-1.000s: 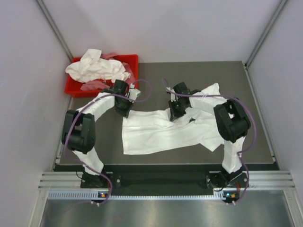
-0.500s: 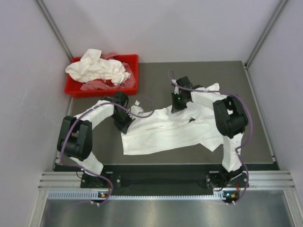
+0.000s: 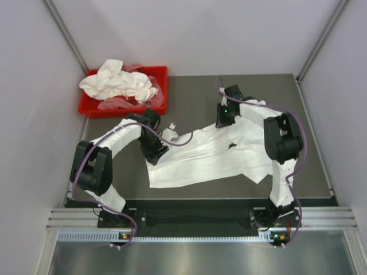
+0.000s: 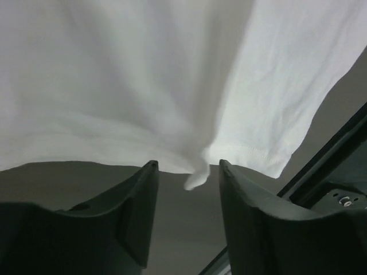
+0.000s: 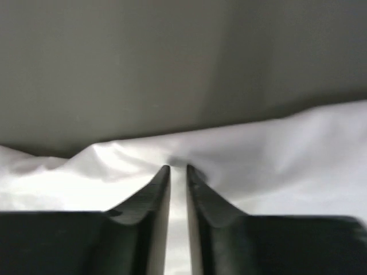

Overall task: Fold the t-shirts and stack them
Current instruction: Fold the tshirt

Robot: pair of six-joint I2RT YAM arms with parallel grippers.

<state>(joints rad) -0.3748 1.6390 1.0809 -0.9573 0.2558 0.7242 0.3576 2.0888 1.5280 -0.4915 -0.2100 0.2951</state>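
Top external, white t-shirt (image 3: 200, 157) spread, rumpled

Left gripper (image 4: 186, 166) jaws now parted, t-shirt (image 3: 200, 157) corner loose between them. Right gripper (image 3: 225, 117) shifted farther back-right; cloth drawn flatter.

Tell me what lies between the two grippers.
The white t-shirt, spread flat, fills the stretch from the left gripper at its near-left part to the right gripper at its far edge. The top view shows this.
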